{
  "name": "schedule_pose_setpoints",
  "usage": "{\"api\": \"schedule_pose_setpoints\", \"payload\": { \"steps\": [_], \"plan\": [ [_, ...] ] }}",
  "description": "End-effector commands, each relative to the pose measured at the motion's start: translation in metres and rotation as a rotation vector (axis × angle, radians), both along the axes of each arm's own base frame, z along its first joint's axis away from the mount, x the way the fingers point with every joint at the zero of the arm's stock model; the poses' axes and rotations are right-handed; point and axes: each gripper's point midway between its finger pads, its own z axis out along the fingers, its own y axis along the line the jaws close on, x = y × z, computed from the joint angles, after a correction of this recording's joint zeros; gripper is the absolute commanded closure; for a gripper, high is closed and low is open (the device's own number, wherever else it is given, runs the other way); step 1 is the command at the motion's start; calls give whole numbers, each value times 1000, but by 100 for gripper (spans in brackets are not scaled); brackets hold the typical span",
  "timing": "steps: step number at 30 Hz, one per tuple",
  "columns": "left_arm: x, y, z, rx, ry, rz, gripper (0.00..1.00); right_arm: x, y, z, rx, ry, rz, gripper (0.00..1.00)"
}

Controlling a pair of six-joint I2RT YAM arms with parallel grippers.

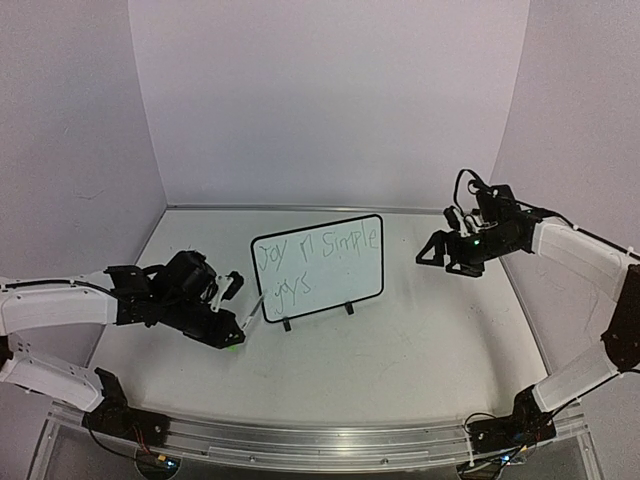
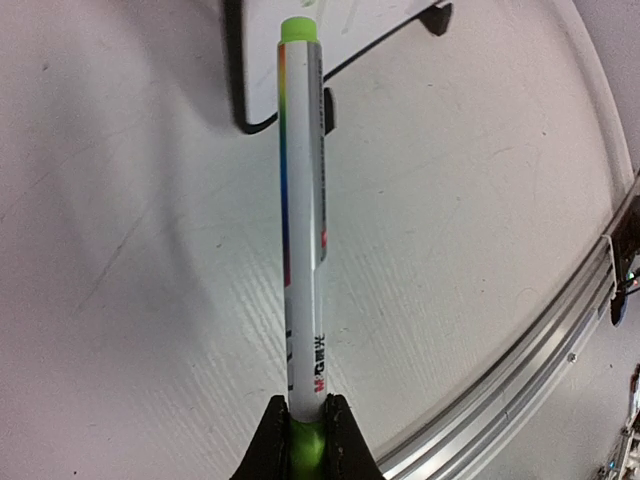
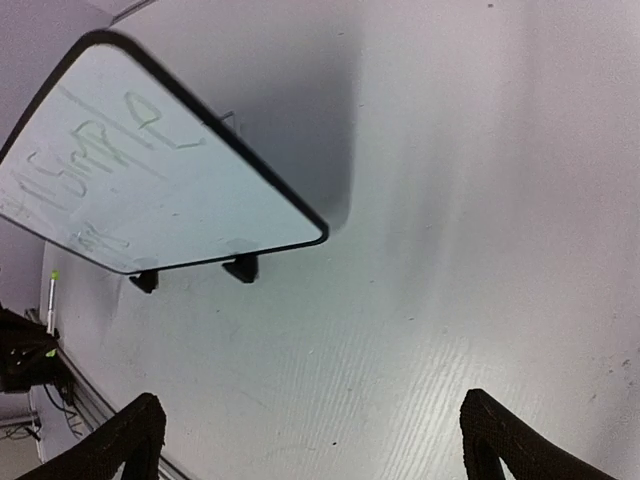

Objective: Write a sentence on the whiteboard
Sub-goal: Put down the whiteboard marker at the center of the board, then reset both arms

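From above, the whiteboard stands tilted on its two black feet at the middle of the table. The sentence runs across it in two lines of thin green handwriting. The left gripper sits just lower left of the board, clenched on a marker. The marker's far end points up at the board's lower left corner, and whether it touches there cannot be told. The right gripper hangs to the right of the board, apart from it, with its jaws spread.

In the left wrist view, the two black fingers at the bottom edge pinch the green lower end of the marker. Its white barrel, with a rainbow stripe, runs straight up the frame to a green tip. That tip overlaps the board's white surface at the top of the frame.

In the right wrist view, the board fills the upper left, with its writing seen at a slant. The two fingers stand wide apart in the bottom corners, with nothing but bare table between them. The marker shows small at the far left edge.
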Motion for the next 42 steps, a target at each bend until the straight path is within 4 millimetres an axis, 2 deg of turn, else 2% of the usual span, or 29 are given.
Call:
{"api": "schedule_pose_setpoints", "payload": {
  "steps": [1, 4, 9, 15, 21, 24, 30, 34, 37, 42],
  "plan": [
    [2, 45, -16, 98, 85, 174, 100, 18, -36, 6, -39, -58, -139, 2],
    [16, 65, -25, 141, 98, 243, 100, 27, -49, 9, -61, -88, -188, 2],
    [64, 85, -32, 146, 60, 346, 98, 38, -67, 16, -92, -142, -269, 2],
    [124, 84, -36, 146, -16, 347, 95, 42, -80, 14, -116, -182, -325, 2],
    [156, 87, -54, 186, -13, 335, 93, 40, -88, 8, -130, -196, -366, 2],
    [166, 89, -56, 178, -28, 341, 82, 39, -90, 6, -131, -211, -376, 2],
    [185, 95, -56, 172, -61, 365, 51, 41, -95, 2, -151, -230, -389, 2],
    [198, 103, -48, 167, -111, 391, 30, 44, -100, 3, -175, -262, -408, 2],
    [211, 121, -38, 146, -148, 449, 23, 48, -104, 7, -177, -305, -424, 2],
    [238, 176, -11, 96, -244, 596, 17, 51, -117, 14, -194, -404, -473, 2]
  ]
}}
